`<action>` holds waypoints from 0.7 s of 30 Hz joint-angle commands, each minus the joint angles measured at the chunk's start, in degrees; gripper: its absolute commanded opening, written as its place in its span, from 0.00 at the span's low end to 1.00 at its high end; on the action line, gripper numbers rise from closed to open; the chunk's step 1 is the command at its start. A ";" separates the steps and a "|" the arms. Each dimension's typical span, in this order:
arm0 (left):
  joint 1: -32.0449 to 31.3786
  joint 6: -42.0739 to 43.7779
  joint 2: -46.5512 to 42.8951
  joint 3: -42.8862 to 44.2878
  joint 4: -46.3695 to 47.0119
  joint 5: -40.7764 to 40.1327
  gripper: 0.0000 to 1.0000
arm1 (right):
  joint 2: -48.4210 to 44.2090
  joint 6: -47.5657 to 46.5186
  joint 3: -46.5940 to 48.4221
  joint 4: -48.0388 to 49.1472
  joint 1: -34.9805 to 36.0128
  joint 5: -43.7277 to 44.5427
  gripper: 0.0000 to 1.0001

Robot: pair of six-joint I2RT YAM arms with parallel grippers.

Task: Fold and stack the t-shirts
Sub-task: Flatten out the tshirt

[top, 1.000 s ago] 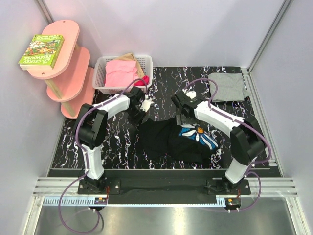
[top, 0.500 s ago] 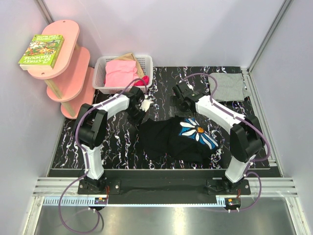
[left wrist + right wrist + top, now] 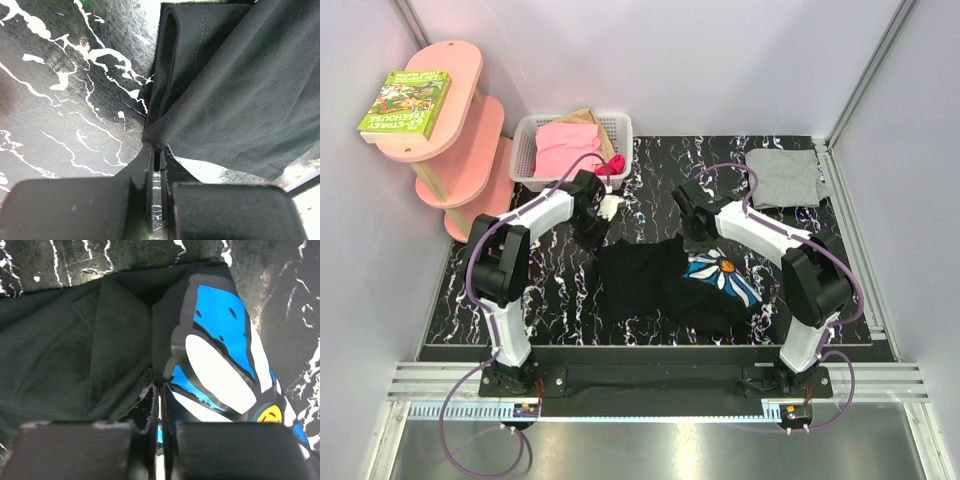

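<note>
- Black marble-patterned table (image 3: 650, 165) fills my overhead view, with pale walls around it and both arms reaching in from the near edge.
- The black t-shirt (image 3: 650, 285) lies rumpled in the middle of the table, between the two arms. Its blue-and-white flower print (image 3: 730, 275) faces up on the right-hand part.
- My left gripper (image 3: 599, 235) is at the shirt's far left corner. On the left wrist camera the left gripper (image 3: 157, 150) has its jaws pressed together with the stitched hem of the black cloth pinched between them. The fabric is doubled over just beyond the fingertips.
- My right gripper (image 3: 692, 238) is at the shirt's far edge, just beside the top of the flower print.
- On the right wrist camera the right gripper (image 3: 161, 386) has its jaws drawn almost together. A ridge of black cloth and the edge of a blue-and-white petal are caught between them, so I read it as clamped on the shirt.
- The grey t-shirt (image 3: 783, 178) lies folded flat at the far right corner of the table, well apart from the black one. Neither gripper touches it.
- A white basket (image 3: 621, 128) at the far left of the table holds pink cloth (image 3: 565, 148).
- A pink shelf (image 3: 460, 75) stands left of the table, with a green book (image 3: 405, 102) lying on its top tier.
</note>
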 commanded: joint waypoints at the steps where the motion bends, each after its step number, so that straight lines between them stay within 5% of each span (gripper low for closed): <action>1: 0.47 0.83 -2.66 2.59 0.73 -0.43 0.00 | -0.81 -1.79 4.66 -2.49 0.04 3.06 0.00; 6: 2.58 1.09 -3.89 9.88 -1.46 -2.36 0.00 | -0.90 -5.91 18.69 -6.19 -0.66 8.86 0.00; 12: 8.90 1.44 -6.17 30.59 -9.72 -1.32 0.00 | -2.56 -7.51 32.35 -11.81 -1.11 6.70 0.00; 17: 12.42 5.81 -15.12 29.16 -14.21 -0.78 0.00 | -15.46 -4.61 19.56 -11.82 1.08 -2.37 0.00; 21: 13.48 11.89 -29.54 12.86 -14.65 -2.27 0.00 | -25.31 -1.18 -0.44 -13.31 7.32 -13.06 0.00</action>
